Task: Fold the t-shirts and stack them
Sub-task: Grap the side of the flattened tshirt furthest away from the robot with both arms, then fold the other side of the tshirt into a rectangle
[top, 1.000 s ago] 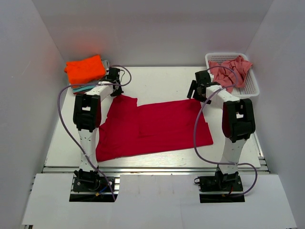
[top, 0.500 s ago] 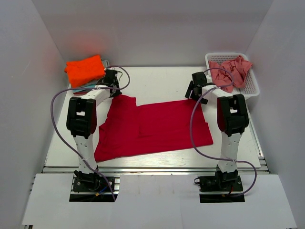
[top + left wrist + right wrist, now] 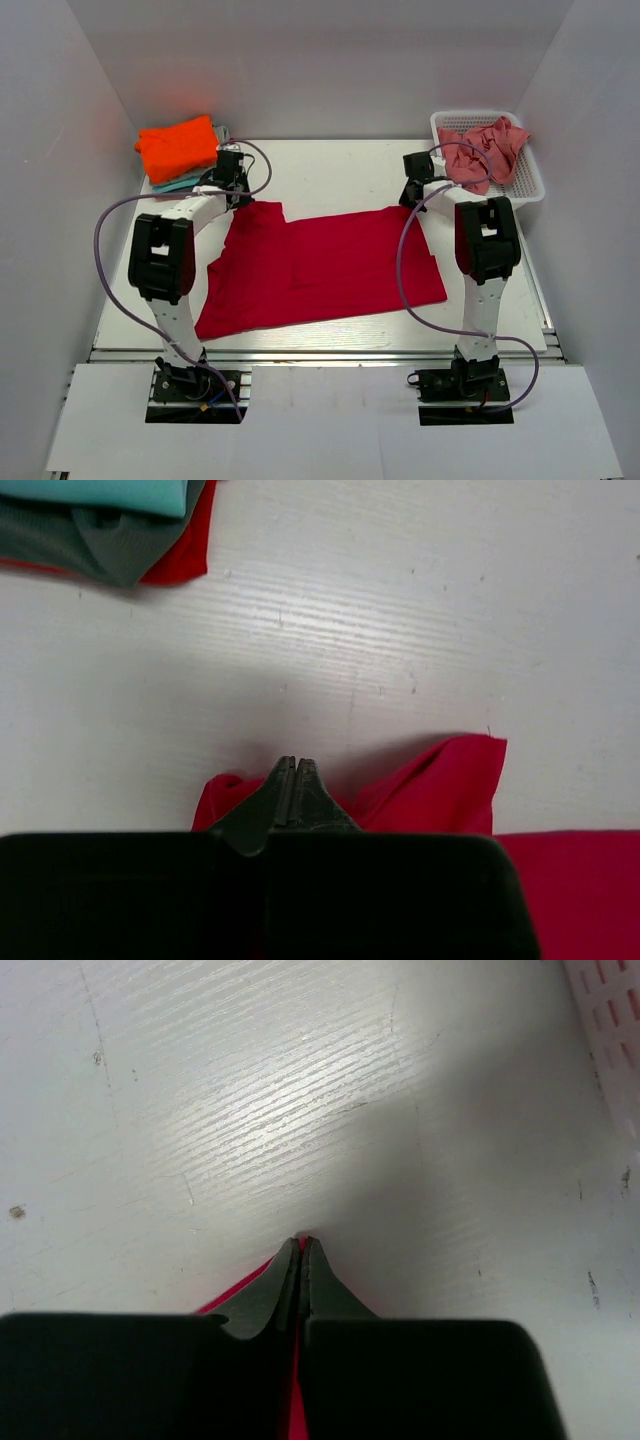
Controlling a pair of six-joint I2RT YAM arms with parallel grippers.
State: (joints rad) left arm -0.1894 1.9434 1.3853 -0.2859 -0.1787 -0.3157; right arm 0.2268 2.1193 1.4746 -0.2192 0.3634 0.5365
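Observation:
A crimson t-shirt point(image 3: 330, 265) lies spread flat across the middle of the table. My left gripper point(image 3: 239, 195) is shut on its far left corner, where the cloth point(image 3: 440, 785) bunches up on both sides of the closed fingers point(image 3: 292, 767). My right gripper point(image 3: 413, 203) is shut on the far right corner, and a sliver of red cloth point(image 3: 304, 1244) shows between its tips. A folded stack sits at the back left with an orange t-shirt point(image 3: 178, 147) on top. The left wrist view shows its teal point(image 3: 100, 492), grey point(image 3: 110, 542) and red point(image 3: 182, 565) layers.
A white mesh basket point(image 3: 530, 180) stands at the back right, holding crumpled salmon-pink t-shirts point(image 3: 485, 148); its rim point(image 3: 612, 1030) lies close to the right gripper. White walls enclose the table on three sides. Purple cables loop from both arms.
The right gripper dropped onto the shirt's far right corner and shut on it. The left gripper lifted the far left corner, and its arm leaned further left.

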